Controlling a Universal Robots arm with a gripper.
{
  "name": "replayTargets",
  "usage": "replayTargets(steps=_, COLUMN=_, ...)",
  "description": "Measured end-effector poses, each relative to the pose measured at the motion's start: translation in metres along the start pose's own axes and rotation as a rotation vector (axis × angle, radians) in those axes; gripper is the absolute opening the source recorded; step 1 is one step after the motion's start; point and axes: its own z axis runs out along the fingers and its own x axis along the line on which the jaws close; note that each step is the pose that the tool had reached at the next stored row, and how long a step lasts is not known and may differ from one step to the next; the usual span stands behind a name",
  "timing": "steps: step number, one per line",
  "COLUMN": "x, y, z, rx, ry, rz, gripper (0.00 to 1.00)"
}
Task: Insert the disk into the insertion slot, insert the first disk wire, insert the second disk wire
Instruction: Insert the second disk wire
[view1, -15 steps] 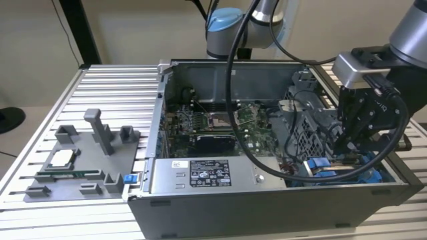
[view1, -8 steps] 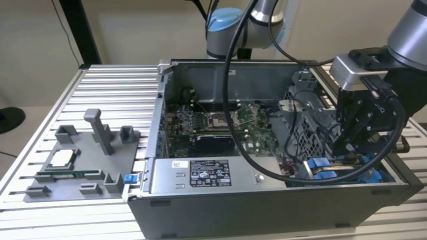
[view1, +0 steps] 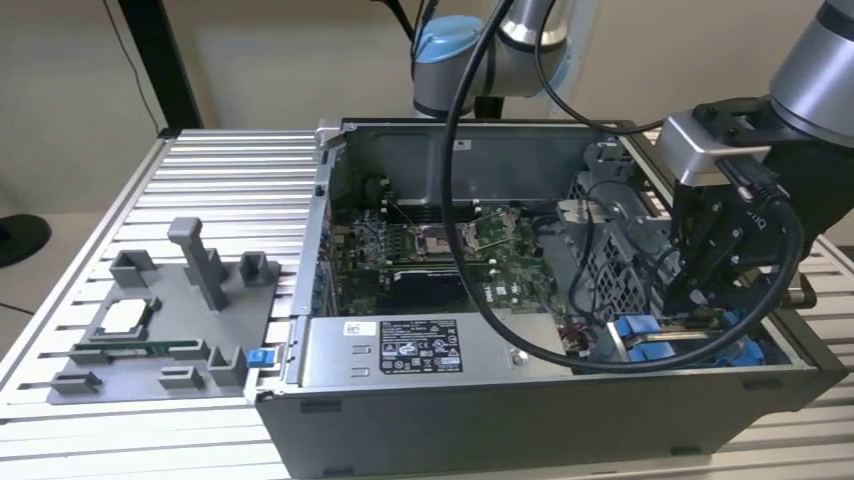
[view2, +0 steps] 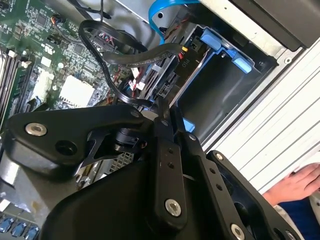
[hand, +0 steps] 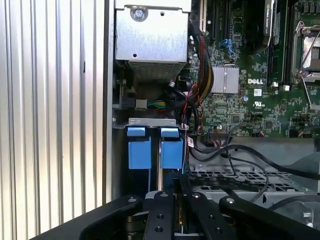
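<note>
Gripper (view1: 703, 300) lowered into the case's (view1: 441, 420) 4 o'clock corner in the exterior view, fingers (hand: 176, 212) seen pressed together, nothing discernibly held, slot (view2: 225, 85) with blue rails just beyond, disk indistinguishable

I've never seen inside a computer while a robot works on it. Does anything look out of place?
One oddity: a person's hand shows past the ribbed table's edge, well away from the gripper. Loose black cables loop untidily over the motherboard.
</note>
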Motion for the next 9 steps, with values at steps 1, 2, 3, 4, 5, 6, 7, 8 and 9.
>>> replayTargets(steps=1, x=0.0000, y=0.0000, z=0.0000, rx=0.0000, ry=0.0001, rz=0.000, gripper=0.00)
replayTargets(steps=2, x=0.0000, y=0.0000, z=0.0000, rx=0.0000, ry=0.0001, rz=0.000, gripper=0.00)
replayTargets(steps=3, x=0.0000, y=0.0000, z=0.0000, rx=0.0000, ry=0.0001, rz=0.000, gripper=0.00)
replayTargets(steps=4, x=0.0000, y=0.0000, z=0.0000, rx=0.0000, ry=0.0001, rz=0.000, gripper=0.00)
replayTargets(steps=5, x=0.0000, y=0.0000, z=0.0000, rx=0.0000, ry=0.0000, rz=0.000, gripper=0.00)
replayTargets(steps=6, x=0.0000, y=0.0000, z=0.0000, rx=0.0000, ry=0.0001, rz=0.000, gripper=0.00)
replayTargets(steps=7, x=0.0000, y=0.0000, z=0.0003, rx=0.0005, ry=-0.0002, rz=0.000, gripper=0.00)
replayTargets(steps=8, x=0.0000, y=0.0000, z=0.0004, rx=0.0015, ry=-0.0002, rz=0.000, gripper=0.00)
replayTargets(steps=9, x=0.0000, y=0.0000, z=0.0007, rx=0.0032, ry=-0.0002, rz=0.000, gripper=0.00)
